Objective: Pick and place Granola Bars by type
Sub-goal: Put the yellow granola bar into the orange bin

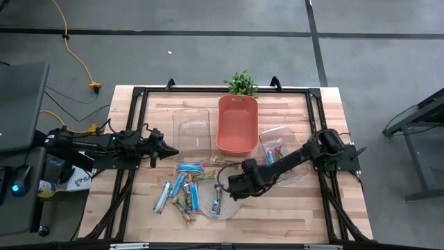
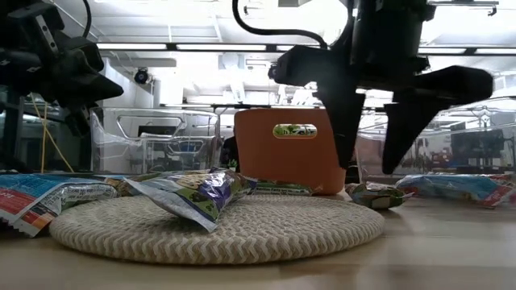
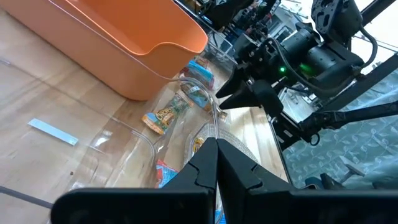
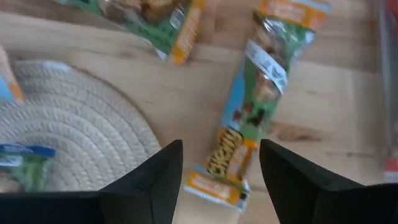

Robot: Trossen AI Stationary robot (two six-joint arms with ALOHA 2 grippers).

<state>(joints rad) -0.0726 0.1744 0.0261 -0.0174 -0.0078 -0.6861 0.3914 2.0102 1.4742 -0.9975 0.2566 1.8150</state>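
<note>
Closest to us in the low view sits the round woven mat [image 2: 218, 229], with 1 crumpled blue-and-green granola bar [image 2: 193, 193] lying on it. More granola bars [image 1: 182, 193] are scattered on the wooden table [image 1: 291, 208] beside the mat, mostly light blue, a few green-brown.

Just behind the mat, our right gripper [image 2: 371, 137] hangs above the table with its fingers half open, nothing between them. Its wrist camera looks down on a green-and-orange bar [image 4: 255, 106] lying flat on the wood right by the mat's edge.

Our left gripper [image 1: 168, 150] waits over at the table's left side, fingers pressed together, holding nothing.

Farther back we see 3 bins: a clear bin [image 1: 192, 132], an orange bin [image 1: 236, 125], and another clear bin [image 1: 277, 139] with a couple of bars inside. A small green plant [image 1: 242, 83] stands at the far edge.
</note>
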